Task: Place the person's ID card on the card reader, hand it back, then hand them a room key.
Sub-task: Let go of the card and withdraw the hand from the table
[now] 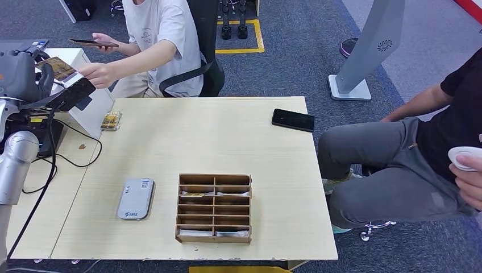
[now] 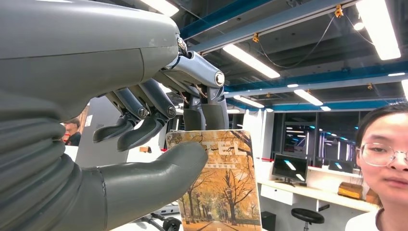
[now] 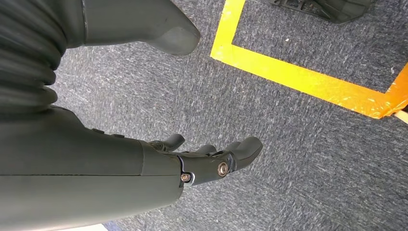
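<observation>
1. Pinched close before the left wrist camera: a room key card (image 2: 221,185) printed with autumn trees, clamped between the thick thumb and darker fingers (image 2: 144,126) of the left hand (image 2: 159,139).
2. Raised high at the table's far left corner in the head view, that left hand (image 1: 25,74) with the card (image 1: 57,68) held out toward a seated person in a white shirt (image 1: 165,40).
3. Just beyond the card, the person's outstretched hand (image 1: 98,74), at or very near the card's edge; contact cannot be told.
4. Below the hand, a dark device (image 1: 71,94) on a white stand; just beside it, a second card (image 1: 111,120) lying at the table's (image 1: 216,136) far left edge.
5. Well apart from the hand, mid-table: grey card reader (image 1: 136,198), then a brown compartment tray (image 1: 214,208); a black phone (image 1: 293,120) near the far right edge. Broad bare wood between these.
6. Hanging over grey carpet and yellow floor tape (image 3: 298,77): right hand (image 3: 207,161), fingers loosely apart, holding nothing.
</observation>
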Robot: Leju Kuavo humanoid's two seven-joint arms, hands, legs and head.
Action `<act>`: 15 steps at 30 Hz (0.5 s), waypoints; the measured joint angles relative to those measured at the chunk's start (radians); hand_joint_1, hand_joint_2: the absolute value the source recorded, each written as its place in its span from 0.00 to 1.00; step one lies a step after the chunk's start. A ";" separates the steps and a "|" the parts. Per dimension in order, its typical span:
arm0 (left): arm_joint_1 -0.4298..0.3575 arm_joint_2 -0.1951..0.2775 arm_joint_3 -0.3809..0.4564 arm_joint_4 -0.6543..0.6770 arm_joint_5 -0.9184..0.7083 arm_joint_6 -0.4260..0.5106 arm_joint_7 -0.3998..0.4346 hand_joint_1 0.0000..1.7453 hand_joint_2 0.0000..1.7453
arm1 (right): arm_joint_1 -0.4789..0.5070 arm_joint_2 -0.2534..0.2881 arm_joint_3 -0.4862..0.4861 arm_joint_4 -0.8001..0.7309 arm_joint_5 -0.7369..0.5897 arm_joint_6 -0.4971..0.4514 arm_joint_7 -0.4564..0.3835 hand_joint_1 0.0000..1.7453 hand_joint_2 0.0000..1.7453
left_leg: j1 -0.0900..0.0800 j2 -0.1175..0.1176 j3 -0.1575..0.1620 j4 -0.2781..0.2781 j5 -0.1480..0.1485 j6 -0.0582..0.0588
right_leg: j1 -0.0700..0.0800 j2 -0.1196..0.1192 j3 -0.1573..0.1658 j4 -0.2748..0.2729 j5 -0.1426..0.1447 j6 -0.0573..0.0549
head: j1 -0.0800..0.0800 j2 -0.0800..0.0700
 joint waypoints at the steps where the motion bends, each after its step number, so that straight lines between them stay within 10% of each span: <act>1: 0.000 0.000 0.000 0.001 0.000 0.000 0.000 1.00 1.00 | 0.000 0.000 0.000 0.000 0.000 0.000 0.000 0.00 1.00 | 0.000 0.000 0.000 0.000 0.000 0.000 | 0.000 0.000 0.000 0.000 0.000 0.000 | 0.000 0.000; 15: 0.017 0.000 -0.005 0.005 0.000 0.000 0.000 1.00 1.00 | 0.000 0.000 0.000 0.001 0.000 0.000 0.000 0.00 1.00 | 0.000 0.008 -0.002 0.000 -0.003 0.000 | 0.000 0.009 -0.004 0.000 0.000 0.000 | 0.000 0.000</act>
